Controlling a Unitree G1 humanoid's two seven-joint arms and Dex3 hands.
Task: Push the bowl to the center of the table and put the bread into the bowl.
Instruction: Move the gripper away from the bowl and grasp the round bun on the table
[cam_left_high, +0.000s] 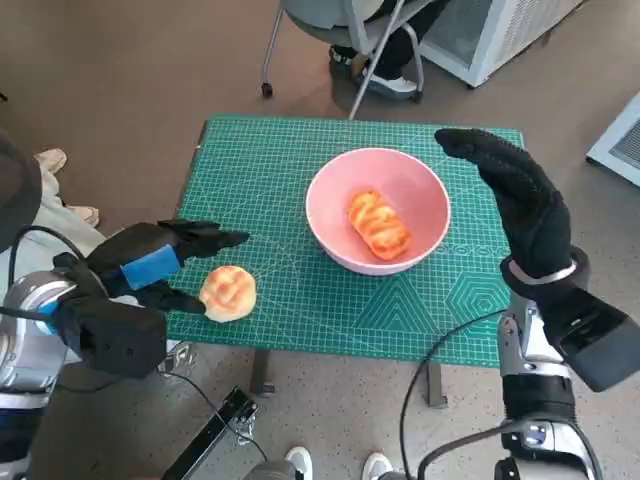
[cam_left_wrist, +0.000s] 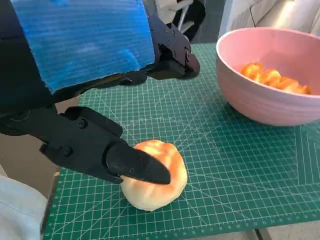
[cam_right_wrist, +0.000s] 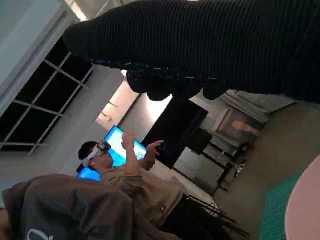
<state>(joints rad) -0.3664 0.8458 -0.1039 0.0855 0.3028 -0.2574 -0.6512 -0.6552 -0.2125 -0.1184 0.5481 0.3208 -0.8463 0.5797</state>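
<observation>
Grey-brown flooring surrounds a small surface (cam_left_high: 260, 160) covered by a green gridded cutting mat, with a wheeled chair (cam_left_high: 340, 30) and a seated person's feet (cam_left_high: 385, 80) shown beyond its far edge and white shoes (cam_left_high: 300, 462) below its near edge. A pink bowl (cam_left_high: 425, 195) is placed right of the surface's middle, toward the far edge, and a glazed, twisted bread (cam_left_high: 378, 224) is seen lying inside it. A second bread, a round bun (cam_left_high: 228, 292), rests on the mat close to the near left corner, well apart from the bowl. The left hand (cam_left_high: 150, 262), marked by blue tape on its back, is positioned at the left edge with its fingers (cam_left_wrist: 135, 165) parted near the bun: in the left wrist view one black finger hovers in front of the bun, while another (cam_left_wrist: 172, 55) is stretched above it without contact, so the bun is not touched. The right hand (cam_left_high: 520, 195), in its black knitted glove, is raised beside the bowl at the right edge, its fingers extended and held together with nothing between them; no contact with the bowl can be confirmed. In the right wrist view, the glove is seen as a dark band above a seated person (cam_right_wrist: 135, 175) wearing a headset, arms raised before a blue screen (cam_right_wrist: 117, 142), with the bowl's pink rim visible at one corner.
</observation>
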